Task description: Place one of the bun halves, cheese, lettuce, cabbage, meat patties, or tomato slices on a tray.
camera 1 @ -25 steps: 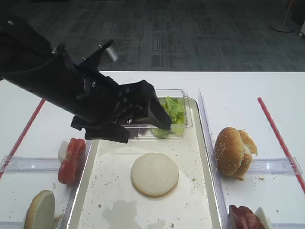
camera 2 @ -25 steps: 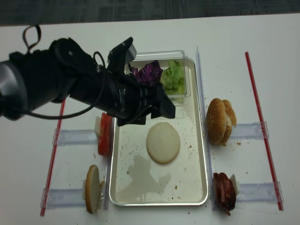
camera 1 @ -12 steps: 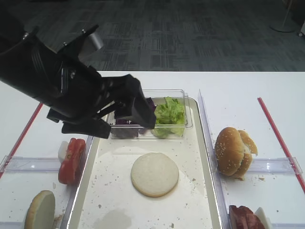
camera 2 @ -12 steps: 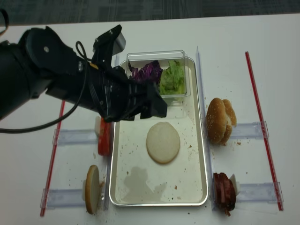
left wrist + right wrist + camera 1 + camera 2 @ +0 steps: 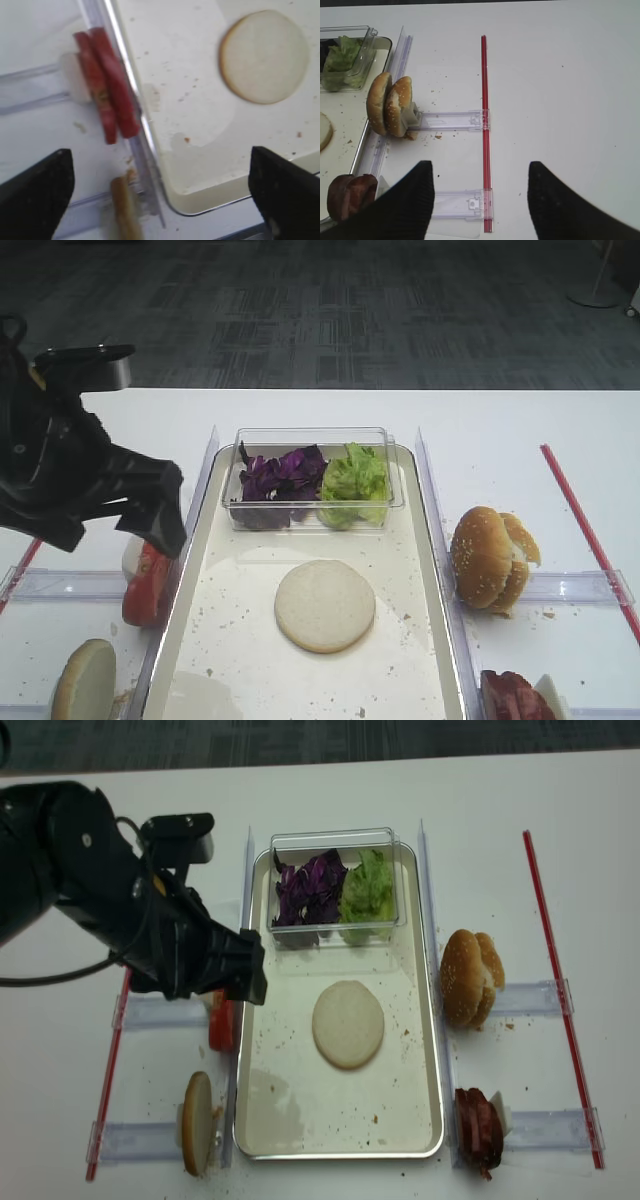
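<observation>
Flat bun half lying cut face up on the tray, near the middle of the crumb-speckled floor, clear of all four rims. Nothing touching it. Same disc visible in the left wrist view at upper right.

Clear plastic tub seated at the far end of the tray, holding purple cabbage on its left side and green lettuce on its right, the two clumps touching.

Tomato slices standing on edge just outside the tray's left rim, against a clear plastic rail. Second bun half, also on edge, nearer the camera on the same side, at a lower rail.

Sesame buns upright on edge just beside the right rim; meat patties on edge below them, near the tray's front right corner. Red strips running along the white table at both outer sides.

Left gripper above the tray's left edge and the tomato slices, fingers spread wide, nothing between them. Right gripper short of the front right of the setup, fingers apart, nothing held.
</observation>
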